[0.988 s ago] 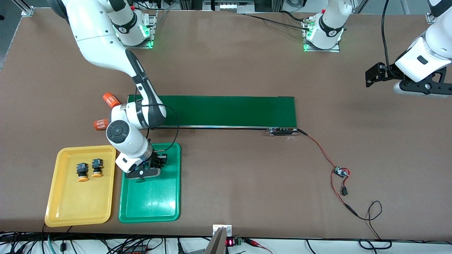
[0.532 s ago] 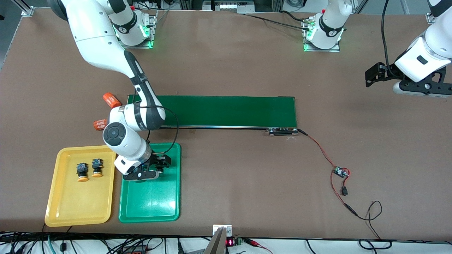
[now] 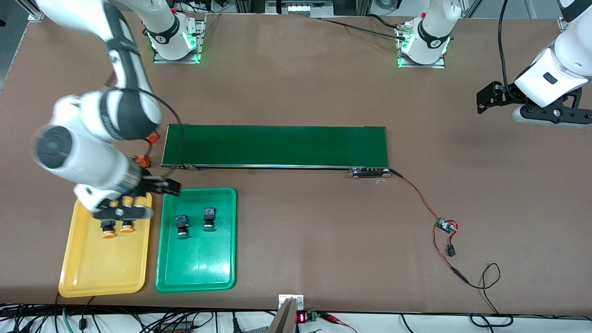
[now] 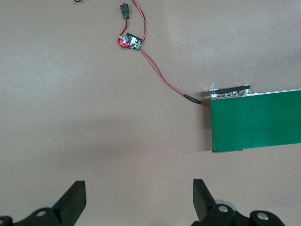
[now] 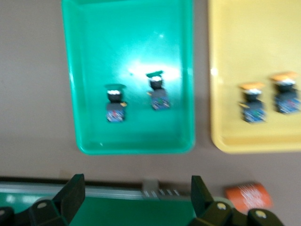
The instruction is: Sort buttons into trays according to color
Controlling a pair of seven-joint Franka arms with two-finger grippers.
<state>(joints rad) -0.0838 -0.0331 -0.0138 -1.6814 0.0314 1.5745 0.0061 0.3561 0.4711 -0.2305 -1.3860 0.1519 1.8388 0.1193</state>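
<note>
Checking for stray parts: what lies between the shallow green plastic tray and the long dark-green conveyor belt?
Nothing: the front view shows only a bare strip of brown table between the green tray and the conveyor belt.

The desk (image 3: 296, 83) is covered by a matt brown surface, smooth and without shine. The green tray (image 3: 196, 268) is moulded in glossy plastic, and a bright glare is thrown back from its floor; the yellow tray (image 3: 101, 273) is made of the same smooth plastic, with a duller sheen. The conveyor belt (image 3: 277, 145) is faced with matt dark green sheet and edged with bare metal. The buttons (image 3: 182, 226) are given dark plastic bodies. The arm shells are finished in glossy white plastic.
</note>
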